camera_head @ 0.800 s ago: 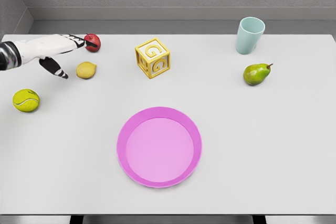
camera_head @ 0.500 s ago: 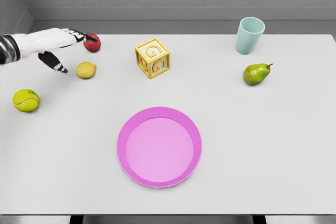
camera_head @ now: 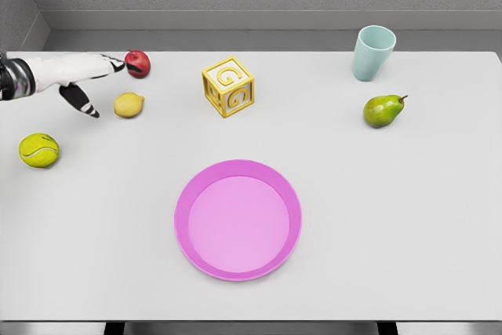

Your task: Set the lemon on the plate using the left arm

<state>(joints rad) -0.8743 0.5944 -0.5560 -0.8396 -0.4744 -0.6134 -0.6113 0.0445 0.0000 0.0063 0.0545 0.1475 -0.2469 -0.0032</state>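
Head view: left hand (camera_head: 72, 74) comes in from the left edge at the far left of the white surface (camera_head: 392, 217), fingers spread and stretched out to the right, holding nothing; thumb points down toward the surface, its dark tip just left of the lemon (camera_head: 129, 105) w/o clear contact. Long fingertips reach up to the red apple (camera_head: 138, 63); can't tell if they touch it. Lemon lies on the surface below the apple, just right of the thumb, well apart from the pink plate (camera_head: 238, 219), which sits near the front centre w/ nothing on it. Green tennis ball (camera_head: 39, 150) lies near the left edge, in front of the hand. Yellow letter block (camera_head: 227, 85) stands right of the lemon, approx. mid-back, one corner turned toward the camera. Pale teal cup (camera_head: 372, 52) stands upright at the back right; green pear (camera_head: 383, 110) lies in front of it, stem pointing right.
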